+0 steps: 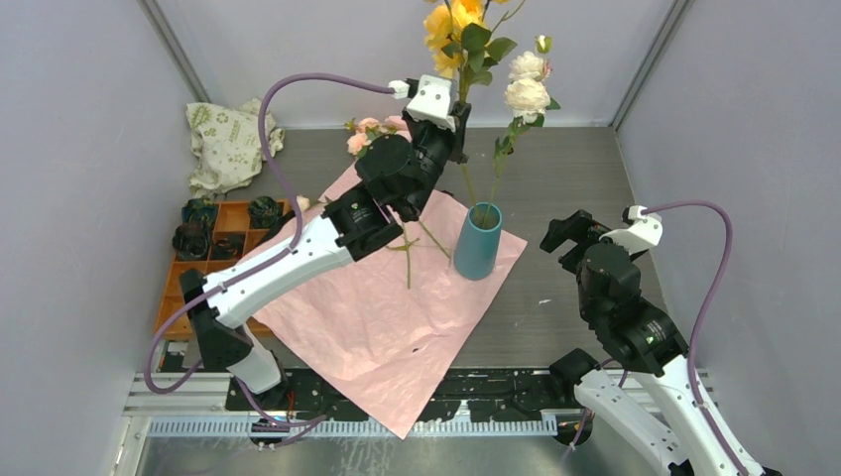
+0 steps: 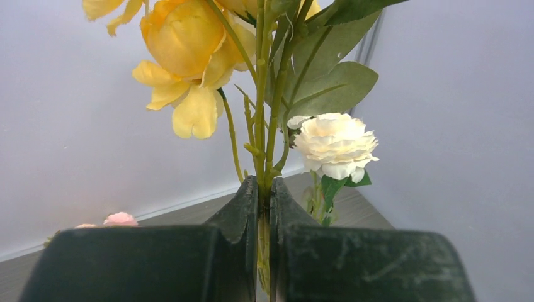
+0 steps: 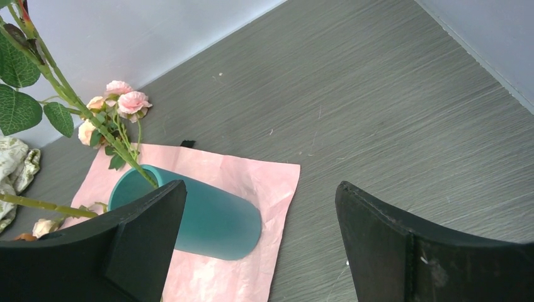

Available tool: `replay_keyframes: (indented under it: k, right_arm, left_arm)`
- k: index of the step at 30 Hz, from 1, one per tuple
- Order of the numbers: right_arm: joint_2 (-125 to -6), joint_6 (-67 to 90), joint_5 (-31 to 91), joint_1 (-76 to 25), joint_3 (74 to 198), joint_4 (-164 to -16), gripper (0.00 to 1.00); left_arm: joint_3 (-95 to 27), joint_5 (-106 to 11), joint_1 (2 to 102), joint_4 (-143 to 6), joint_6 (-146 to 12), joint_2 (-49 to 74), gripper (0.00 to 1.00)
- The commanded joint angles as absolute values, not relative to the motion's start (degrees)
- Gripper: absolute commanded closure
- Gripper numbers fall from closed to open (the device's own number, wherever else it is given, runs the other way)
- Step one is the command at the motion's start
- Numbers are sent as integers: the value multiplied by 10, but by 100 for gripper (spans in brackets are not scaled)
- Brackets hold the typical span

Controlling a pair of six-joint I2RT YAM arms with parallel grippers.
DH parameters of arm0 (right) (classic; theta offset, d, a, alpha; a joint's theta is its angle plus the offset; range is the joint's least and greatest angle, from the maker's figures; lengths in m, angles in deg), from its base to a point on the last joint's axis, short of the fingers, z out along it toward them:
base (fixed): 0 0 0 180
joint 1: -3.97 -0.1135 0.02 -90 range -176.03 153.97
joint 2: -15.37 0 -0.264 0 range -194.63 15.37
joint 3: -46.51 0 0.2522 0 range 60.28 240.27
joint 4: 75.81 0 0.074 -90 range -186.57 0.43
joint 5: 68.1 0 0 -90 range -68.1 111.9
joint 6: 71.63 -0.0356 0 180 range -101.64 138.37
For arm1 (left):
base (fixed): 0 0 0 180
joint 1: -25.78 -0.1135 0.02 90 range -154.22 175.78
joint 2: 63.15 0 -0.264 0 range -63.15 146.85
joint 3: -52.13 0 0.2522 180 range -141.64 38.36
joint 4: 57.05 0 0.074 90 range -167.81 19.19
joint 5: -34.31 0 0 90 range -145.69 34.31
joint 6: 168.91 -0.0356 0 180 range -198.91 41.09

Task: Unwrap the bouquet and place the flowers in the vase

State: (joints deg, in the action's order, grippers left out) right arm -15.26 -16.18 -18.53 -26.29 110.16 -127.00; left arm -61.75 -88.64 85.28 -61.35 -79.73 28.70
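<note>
My left gripper [image 1: 458,124] is raised high at the back, shut on the green stem of a yellow flower [image 1: 451,25]. That stem runs down to the mouth of the teal vase [image 1: 478,241]. In the left wrist view the fingers [image 2: 242,207] pinch the stem below the yellow flower [image 2: 186,44]. A white flower [image 1: 527,94] stands in the vase. Pink flowers [image 1: 372,134] lie behind the spread pink wrapping paper [image 1: 387,317]. My right gripper [image 1: 565,233] hovers open just right of the vase [image 3: 214,214], holding nothing.
An orange tray [image 1: 213,248] with dark rosettes sits at the left, with a beige cloth bag [image 1: 228,144] behind it. Loose green stems [image 1: 407,248] lie on the paper beside the vase. Bare grey table [image 1: 565,169] lies behind and right of the vase.
</note>
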Motion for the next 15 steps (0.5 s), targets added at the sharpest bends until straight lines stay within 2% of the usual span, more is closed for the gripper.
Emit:
replay_keyframes:
  k: [1,10,15]
  right_arm:
    - [-151,-157,-204,-263,1105,-1254,6]
    - [-151,-151,-207,-262,1101,-1255,6]
    - [-152,-152,-207,-263,1098,-1252,6]
  left_arm:
    - [-610,-889,863,-521,-809,292,100]
    - [-499,-891,887,-383,-846,311,100]
    - [-460,-921,919,-296,-904,344,96]
